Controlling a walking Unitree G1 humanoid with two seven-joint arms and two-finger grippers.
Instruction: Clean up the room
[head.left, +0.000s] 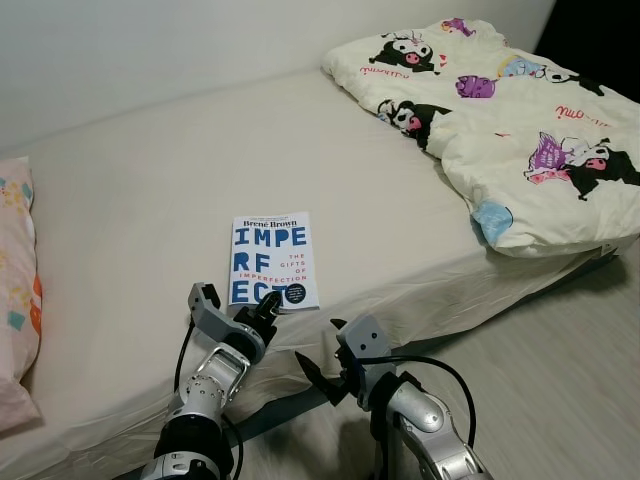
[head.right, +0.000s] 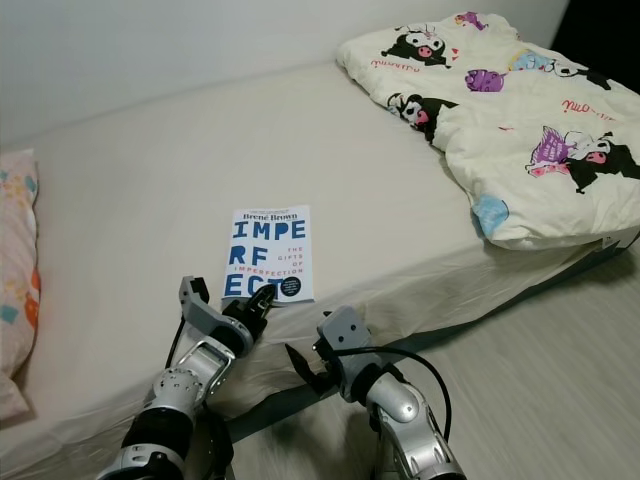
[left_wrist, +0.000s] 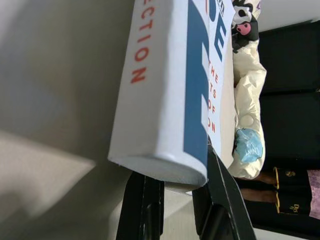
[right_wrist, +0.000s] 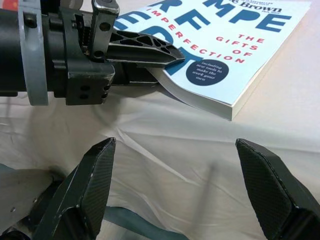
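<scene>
Nearest the bed's edge, the right gripper (right_wrist: 175, 185) hangs with its textured black fingers spread wide. Just beyond, the left gripper (head.left: 268, 312) pinches the near edge of a glossy white paperback book (head.left: 272, 258), "Brené Brown", lying on the smooth beige mattress (head.left: 150, 190). Further off, a puffy cartoon-print quilt (head.left: 520, 130) lies bunched.

You're looking at a home bedroom. A bed (head.left: 150, 200) with a plain beige sheet fills most of the frame, a cartoon-print quilt (head.left: 510, 120) is bunched at the upper right, and a patterned pillow (head.left: 15, 290) lies at the left edge. Pale wood-look floor (head.left: 560, 380) shows at the lower right.
</scene>
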